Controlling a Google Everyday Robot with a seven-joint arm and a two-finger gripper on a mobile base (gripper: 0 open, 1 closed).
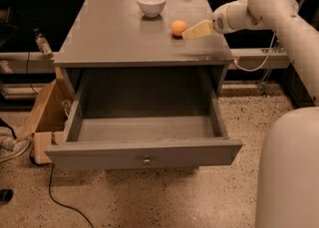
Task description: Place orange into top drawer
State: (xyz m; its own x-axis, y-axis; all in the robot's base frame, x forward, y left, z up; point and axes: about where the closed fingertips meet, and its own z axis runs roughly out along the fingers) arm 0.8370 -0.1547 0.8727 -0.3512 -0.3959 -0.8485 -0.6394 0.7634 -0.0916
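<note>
Grey cabinet top (109, 38) carries the orange (179, 28), near the bowl (151, 3) on its front-right side. The gripper (188, 34) hovers just beyond the orange from the bowl, almost touching it; open or closed, I cannot tell. The drawer (99, 155) stands pulled out, below the bowl. A sideways nudge could roll the fruit off toward the bowl.

the gripper (187, 34) is just right of the orange (179, 27) on the tabletop (119, 38), top drawer (99, 154) below.
</note>
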